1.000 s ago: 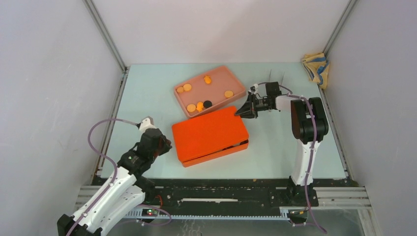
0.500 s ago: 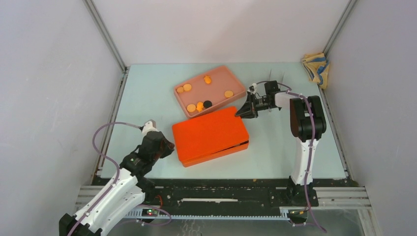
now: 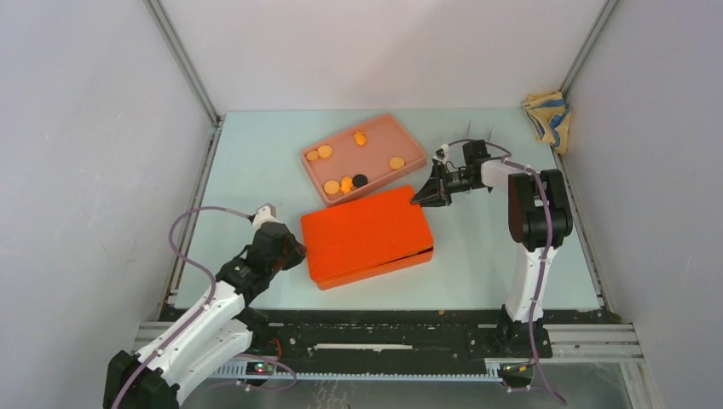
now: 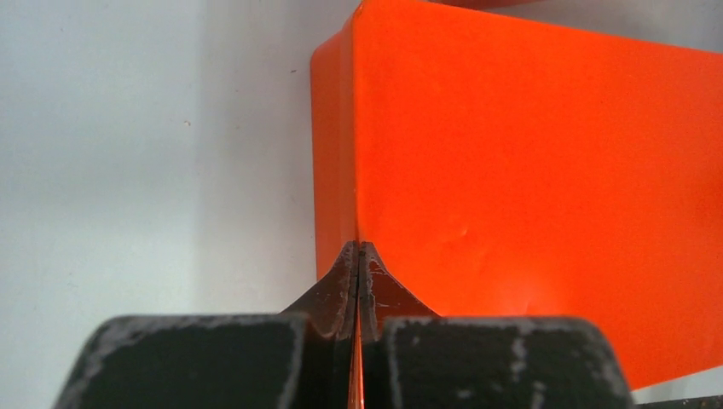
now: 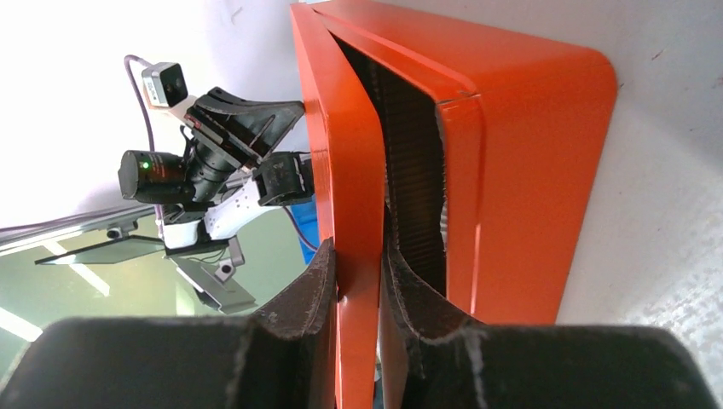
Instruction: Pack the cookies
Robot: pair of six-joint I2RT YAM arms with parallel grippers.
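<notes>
- The cookies (image 3: pixel 396 162) lie loose in the open pink tray (image 3: pixel 375 153) at the far side of the counter (image 3: pixel 256 170): mostly orange discs, with one black one among them. I see none anywhere else.
- The orange box (image 3: pixel 365 232) sits just in front of the tray. By my reckoning the packing proper hasn't begun, because I'm only getting the box open.
- My right claw (image 5: pixel 358 256) is clenched on the thin edge of the lid (image 5: pixel 349 170) at the box's far right corner. The lid stands a little apart from the shell beside it, so there is a gap but the box is not open.
- My left claw (image 4: pixel 359 251) is pinched closed, its tips up against the middle of the box's left side. I can't tell whether they hold anything or merely press there.
- What's left is to lift the lid clear, move every cookie across, and close up.
- Against a second ago, my left claw has come in from beside the box to touch that side. The box and my right claw have slid slightly rightward. The cookies haven't moved.
</notes>
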